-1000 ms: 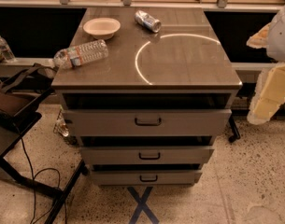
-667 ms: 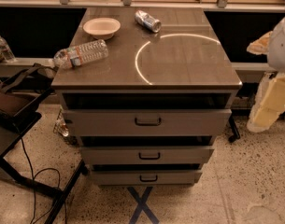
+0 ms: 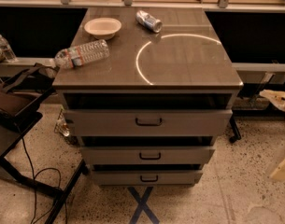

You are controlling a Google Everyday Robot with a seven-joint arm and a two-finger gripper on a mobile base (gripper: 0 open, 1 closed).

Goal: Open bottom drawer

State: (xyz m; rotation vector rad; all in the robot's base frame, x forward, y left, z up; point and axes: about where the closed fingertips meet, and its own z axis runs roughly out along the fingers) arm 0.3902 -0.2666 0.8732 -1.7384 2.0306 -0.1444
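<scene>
Bottom drawer [image 3: 146, 177] at the table's [image 3: 188, 64] base, handle in plain view.
End effector [image 3: 276, 99] right of the table, open; bottle [image 3: 81, 54] on the table, label unreadable.

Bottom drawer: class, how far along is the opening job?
Done: nothing; the bottom drawer shows no inside. In hand: the end effector is at the right edge, off the handle. Left: reach, grip the handle, pull out.

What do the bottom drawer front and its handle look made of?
The slim grey bottom drawer front looks like matte painted sheet metal, judging by its crisp edges. Its small black loop handle: metal or plastic, unclear. The cream pincer sits at the right edge, apart.
</scene>
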